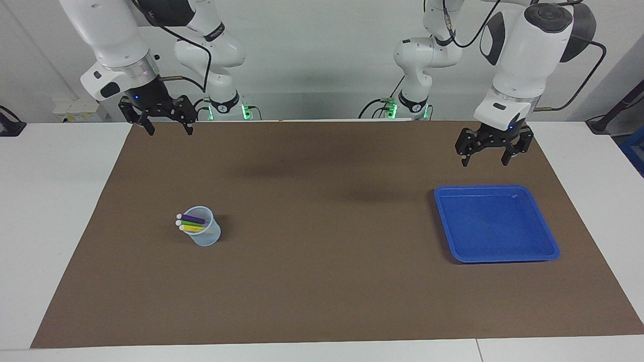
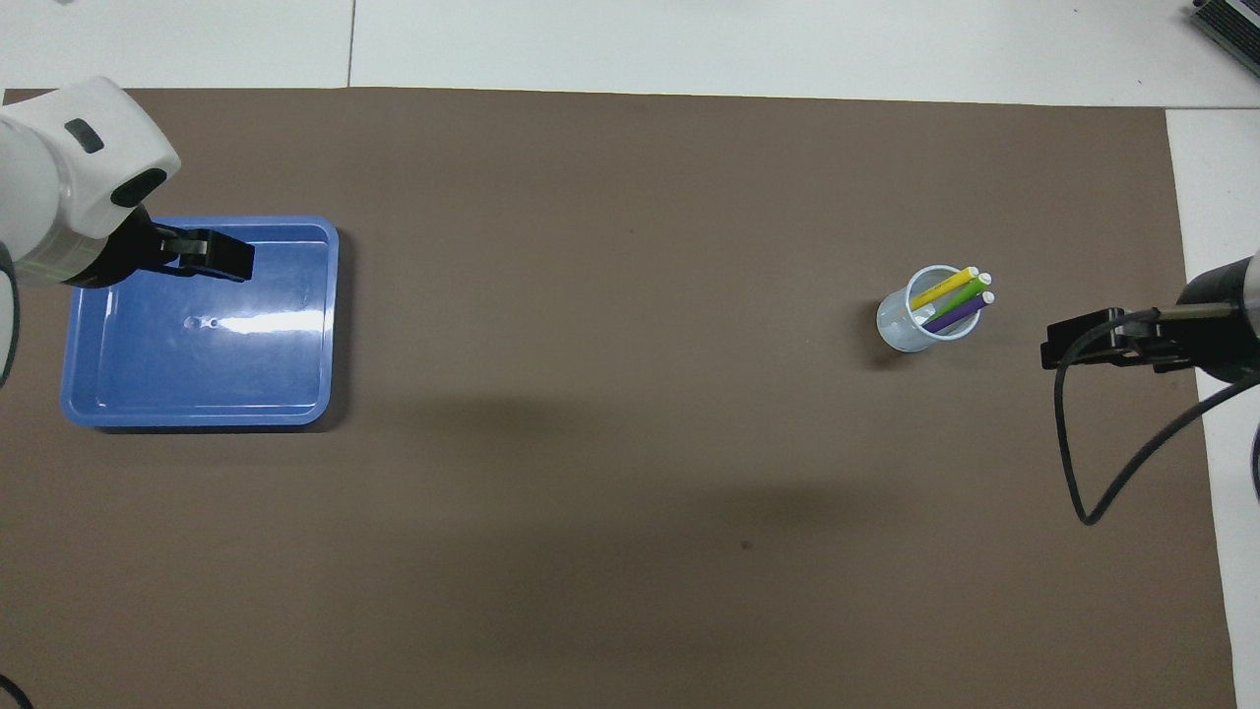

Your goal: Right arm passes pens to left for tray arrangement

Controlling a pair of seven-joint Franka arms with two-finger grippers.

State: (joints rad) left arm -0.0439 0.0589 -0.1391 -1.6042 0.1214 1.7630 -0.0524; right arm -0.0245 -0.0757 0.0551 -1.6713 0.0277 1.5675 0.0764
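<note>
Three pens (image 1: 192,222) (image 2: 953,300), purple, green and yellow with white caps, lean together in a small translucent cup (image 1: 205,235) (image 2: 904,330) toward the right arm's end of the mat. The blue tray (image 1: 495,226) (image 2: 197,379) lies toward the left arm's end with nothing in it. My right gripper (image 1: 170,129) (image 2: 1049,350) hangs open in the air over the mat's edge, well apart from the cup. My left gripper (image 1: 485,160) (image 2: 241,262) hangs open in the air at about the tray's place, holding nothing.
A brown mat (image 1: 322,281) (image 2: 630,492) covers most of the white table (image 1: 50,201). A black cable (image 2: 1073,473) loops down from the right arm's wrist over the mat.
</note>
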